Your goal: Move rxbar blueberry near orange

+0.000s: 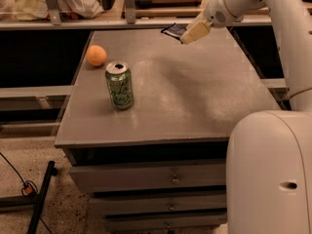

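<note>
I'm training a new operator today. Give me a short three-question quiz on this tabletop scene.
1. True or false: the green can stands upright on the table.
2. What lies near the table's left edge, beyond the can? A) orange B) mug C) sponge
3. Fill in: the gripper, over the table's far edge, holds the ____.
Key: 1 true; 2 A; 3 rxbar blueberry.

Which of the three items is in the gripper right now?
The rxbar, the dark flat bar clamped in the gripper above the table's far edge. The orange and can stand on the table, well away from it.
</note>
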Robot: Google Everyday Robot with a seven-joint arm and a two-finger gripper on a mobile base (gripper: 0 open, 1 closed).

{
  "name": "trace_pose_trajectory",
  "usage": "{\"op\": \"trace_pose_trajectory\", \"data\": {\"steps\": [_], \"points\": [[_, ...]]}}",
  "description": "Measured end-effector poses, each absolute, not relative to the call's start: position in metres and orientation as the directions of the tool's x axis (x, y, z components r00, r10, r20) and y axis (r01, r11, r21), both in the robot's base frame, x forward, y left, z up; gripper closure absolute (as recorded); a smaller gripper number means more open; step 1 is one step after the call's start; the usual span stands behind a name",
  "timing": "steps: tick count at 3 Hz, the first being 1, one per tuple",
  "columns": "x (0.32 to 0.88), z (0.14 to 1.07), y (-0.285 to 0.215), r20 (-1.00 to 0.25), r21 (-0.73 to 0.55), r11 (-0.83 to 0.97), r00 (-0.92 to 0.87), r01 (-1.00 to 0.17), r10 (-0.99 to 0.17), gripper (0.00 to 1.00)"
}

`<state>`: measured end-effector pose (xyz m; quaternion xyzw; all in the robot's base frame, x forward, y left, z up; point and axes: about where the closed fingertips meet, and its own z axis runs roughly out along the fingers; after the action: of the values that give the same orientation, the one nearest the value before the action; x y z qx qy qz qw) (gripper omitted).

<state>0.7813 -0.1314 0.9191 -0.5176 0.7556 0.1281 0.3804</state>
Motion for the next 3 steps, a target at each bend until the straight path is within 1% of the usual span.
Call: {"op": "trace_pose_trajectory", "data": {"steps": [2, 3], "points": [[0.776, 0.927, -0.089, -0.749, -0.200, 0.333, -0.075, -0.921, -0.658, 1.00], [0.781, 0.931, -0.073, -0.762, -0.216, 0.341, -0.060, -0.915, -0.644, 1.00]]}}
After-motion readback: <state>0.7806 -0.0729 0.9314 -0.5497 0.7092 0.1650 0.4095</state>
